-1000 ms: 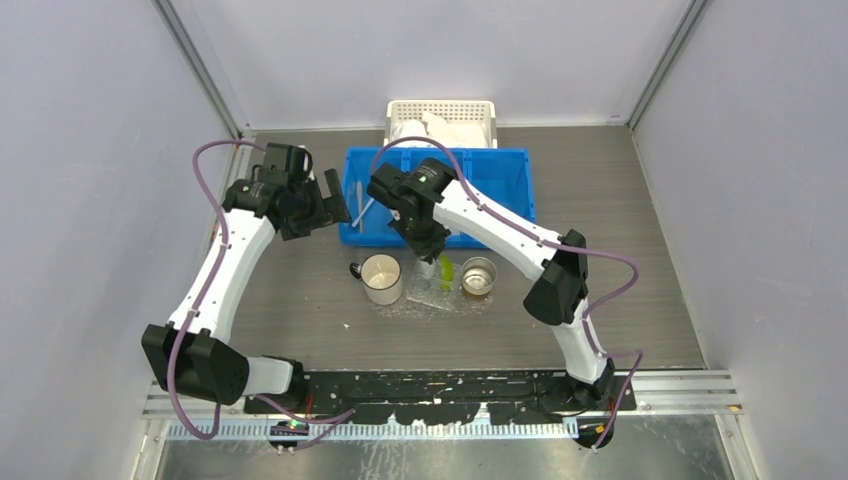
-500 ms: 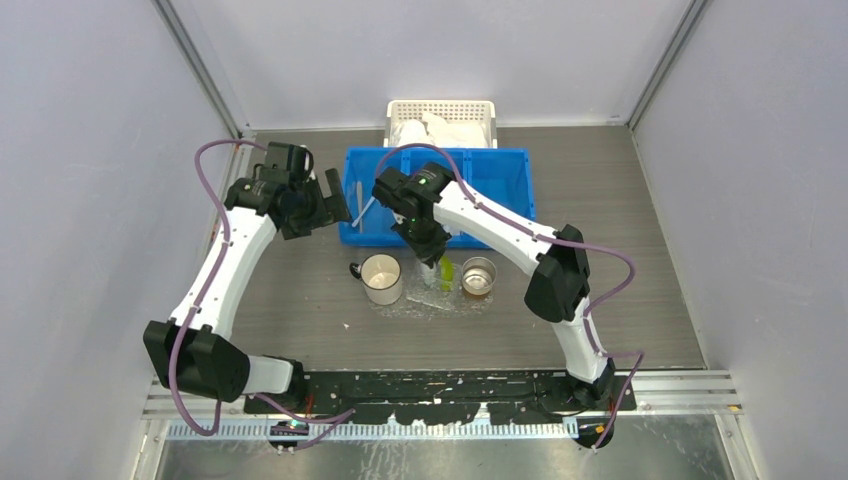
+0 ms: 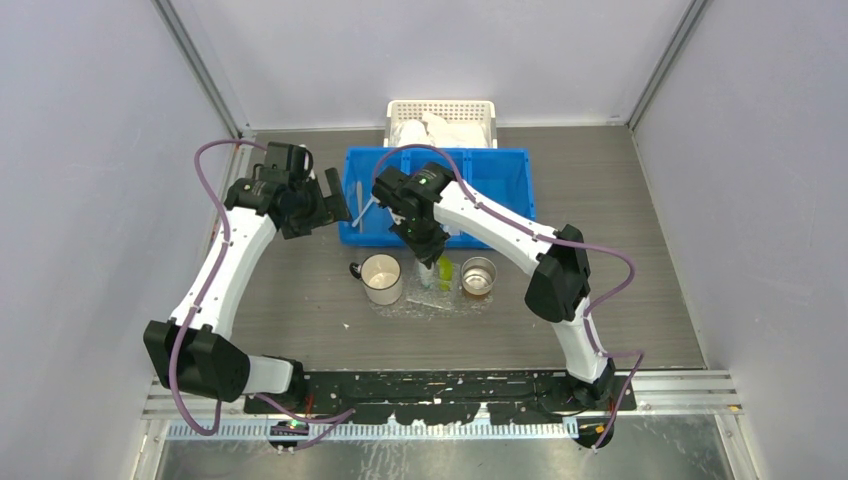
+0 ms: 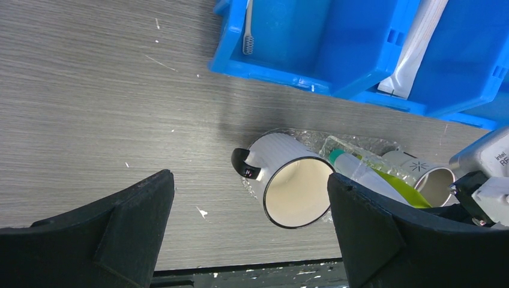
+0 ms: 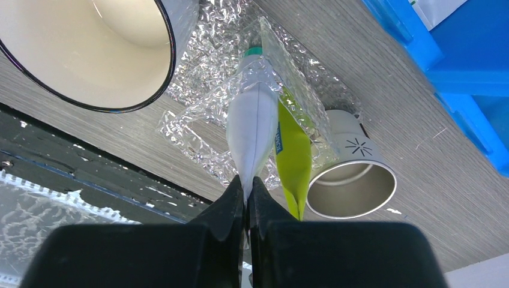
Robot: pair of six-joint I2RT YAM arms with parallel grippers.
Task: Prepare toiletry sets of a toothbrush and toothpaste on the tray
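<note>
Toothpaste is where the work stands: the right gripper [image 5: 246, 183] is pinched closed on the flat crimped end of a white toothpaste tube [image 5: 252, 126], whose green cap points down at the clear crinkled tray [image 5: 198, 78]. Whether the cap already touches the plastic I cannot tell. Just beside it, a yellow-green tube [image 5: 294, 162] lies on the tray, so 1 tube looks placed and a 2nd is about to be set down. The tray sits between a white mug [image 5: 78, 48] and a metal cup [image 5: 351, 186], both at its edges. No toothbrush shows on the tray; 2 toothbrushes lie in the left compartment of the blue bin [image 4: 270, 72], well apart from the tray. The left gripper [image 4: 248, 180] hangs over the table near the bin with its jaws spread wide and nothing between them. By my judgement the toothpaste half is nearly done, while releasing this tube and bringing the toothbrushes over remain.
</note>
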